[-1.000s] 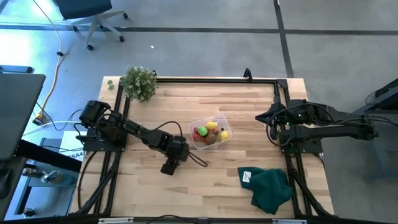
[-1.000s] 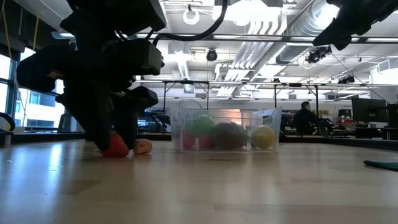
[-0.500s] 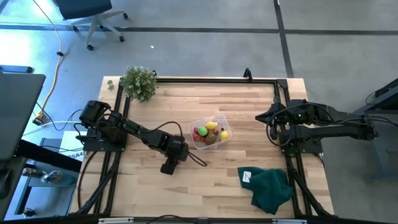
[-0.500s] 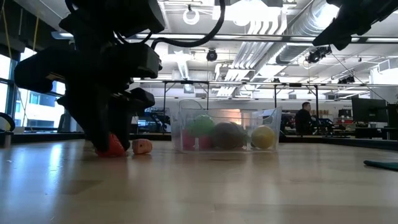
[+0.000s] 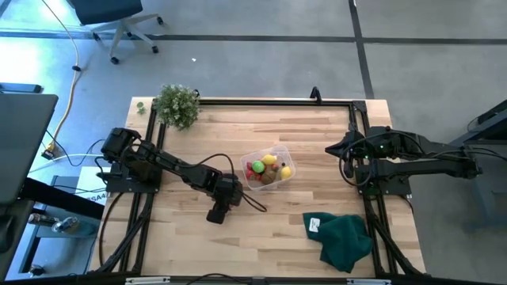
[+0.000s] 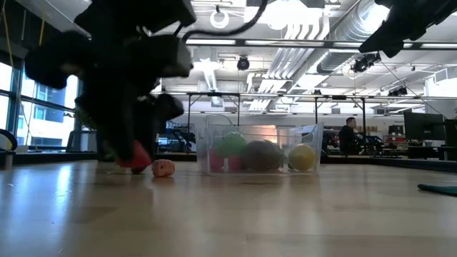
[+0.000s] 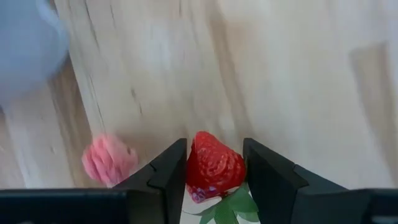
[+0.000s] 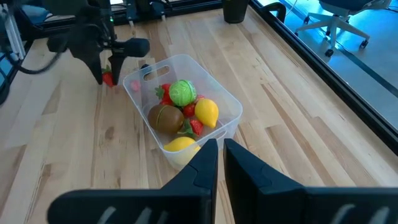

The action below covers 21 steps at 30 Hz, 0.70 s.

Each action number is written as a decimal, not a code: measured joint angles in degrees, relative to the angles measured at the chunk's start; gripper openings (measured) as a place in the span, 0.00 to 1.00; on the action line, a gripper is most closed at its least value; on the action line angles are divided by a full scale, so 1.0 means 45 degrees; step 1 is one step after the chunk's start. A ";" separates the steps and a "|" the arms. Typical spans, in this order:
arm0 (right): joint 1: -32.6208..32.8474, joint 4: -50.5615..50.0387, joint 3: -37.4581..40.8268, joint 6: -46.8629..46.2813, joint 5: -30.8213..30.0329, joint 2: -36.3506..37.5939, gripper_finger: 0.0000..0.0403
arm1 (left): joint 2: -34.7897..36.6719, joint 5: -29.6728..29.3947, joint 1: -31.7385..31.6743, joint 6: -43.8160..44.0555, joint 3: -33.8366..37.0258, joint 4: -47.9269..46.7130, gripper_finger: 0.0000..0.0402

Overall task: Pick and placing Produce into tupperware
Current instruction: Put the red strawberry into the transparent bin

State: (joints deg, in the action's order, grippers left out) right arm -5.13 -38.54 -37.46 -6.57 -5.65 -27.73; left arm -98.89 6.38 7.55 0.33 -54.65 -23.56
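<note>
At the table's left rear stands a potted plant (image 5: 176, 105), no part of the job; the left arm reaches from there toward the middle, and the left gripper (image 7: 214, 168) has its two fingers pressed against the sides of a red strawberry (image 7: 215, 167), leaf end toward the wrist — clamped on it; in the low view the berry seems to hang just clear of the wood, though that is hard to be sure of; just beside it on the table lies a small pink piece (image 7: 109, 159) — one more bit of produce not yet collected; next comes the tupperware (image 5: 269, 167), near the table's centre and close to the left gripper, already holding a bright green piece (image 8: 183, 93), a brown one (image 8: 165, 117), yellow ones and some red; farther right a dark green cloth (image 5: 345, 240) lies near the front edge; the right gripper (image 8: 221, 151) waits at the right side, fingers together and holding nothing. By the look of it the task is well along: most produce is in, the strawberry must be carried over and dropped, and the pink piece remains.
</note>
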 joint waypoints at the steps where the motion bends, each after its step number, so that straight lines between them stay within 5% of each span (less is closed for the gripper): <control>1: 0.0000 -0.0001 0.0001 0.0000 0.0000 0.0000 0.05 | 0.0000 0.0025 0.0000 -0.0042 -0.0248 -0.0143 0.34; 14: 0.0000 -0.0001 0.0002 0.0003 0.0000 0.0001 0.05 | 0.0003 -0.2001 -0.0514 -0.3111 -0.6400 -0.3510 0.34; 21: 0.0005 -0.0001 0.0001 0.0001 0.0002 0.0001 0.05 | -0.0045 -0.1405 -0.2489 -0.4668 -0.7773 -0.3414 0.34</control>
State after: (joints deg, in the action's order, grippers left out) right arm -5.10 -38.54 -37.46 -6.56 -5.64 -27.73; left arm -99.10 0.05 -3.65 -20.67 -89.63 -38.92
